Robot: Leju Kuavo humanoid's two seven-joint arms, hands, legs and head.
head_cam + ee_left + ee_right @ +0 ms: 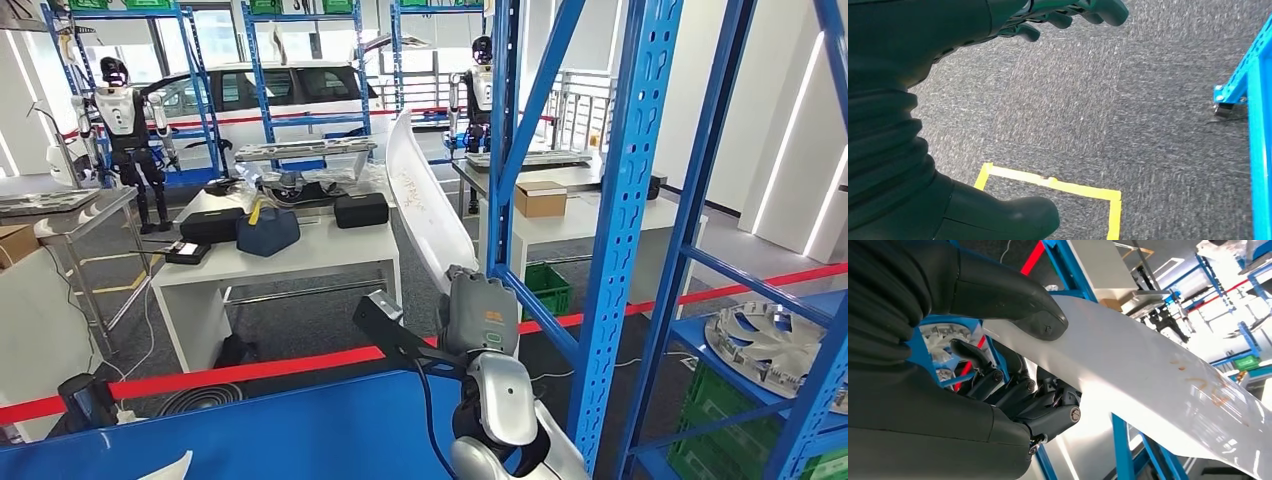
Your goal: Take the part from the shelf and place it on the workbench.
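The part is a long white curved panel (425, 205) with orange scribbles, raised upright beside the blue shelf upright (625, 220). My right hand (480, 312) grips its lower end; in the right wrist view the thumb (1013, 300) presses on one face of the panel (1158, 390) and the dark fingers (1048, 407) curl under the other. My left hand (948, 125) hangs over grey carpet, fingers apart and holding nothing. A white workbench (300, 255) stands ahead to the left.
Black cases (360, 209) and a blue bag (267, 231) lie on the workbench. Red tape (250, 368) runs above the floor. A silver wheel-like part (770, 345) rests on the right shelf. A yellow floor marking (1068, 187) lies below my left hand. Other humanoid robots (125, 130) stand behind.
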